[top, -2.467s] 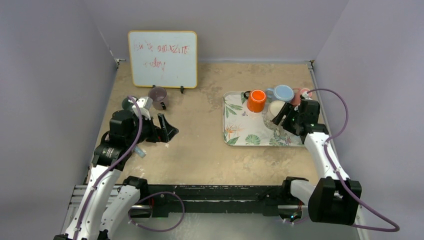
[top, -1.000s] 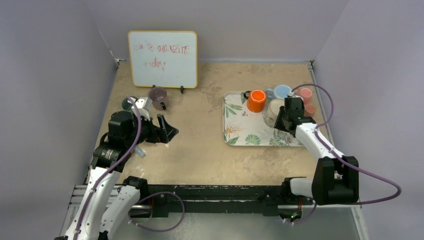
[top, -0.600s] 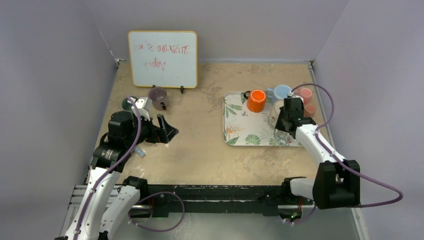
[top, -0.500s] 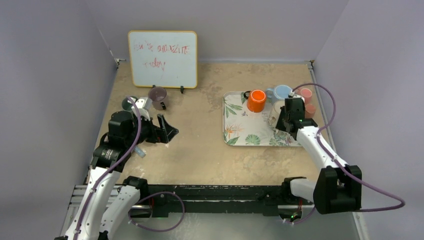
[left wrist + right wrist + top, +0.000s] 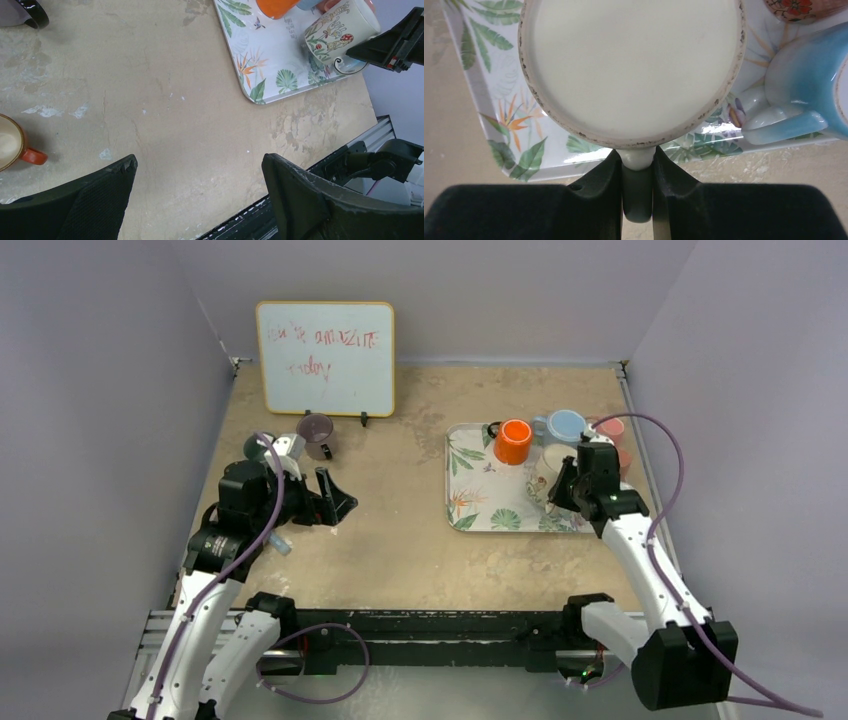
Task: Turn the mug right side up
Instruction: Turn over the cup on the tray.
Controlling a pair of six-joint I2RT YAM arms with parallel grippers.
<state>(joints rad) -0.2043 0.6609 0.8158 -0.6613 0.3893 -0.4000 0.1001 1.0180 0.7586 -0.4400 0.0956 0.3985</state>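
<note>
Cream glaze fills my right wrist view: the mug's [image 5: 631,70] flat round end, ringed by a rough speckled rim, hides its mouth and painted side. My right end effector [image 5: 638,165] is pinched narrow on the mug's handle, most of which is buried between the fingers. The mug hangs tilted over the glossy leaf-print tray [image 5: 479,90]; I cannot tell whether it touches. A blue mug [image 5: 804,85] beside it is cut off at the frame edge. My left end effector [image 5: 197,167] gapes wide over the mottled desk [image 5: 165,100], holding nothing.
</note>
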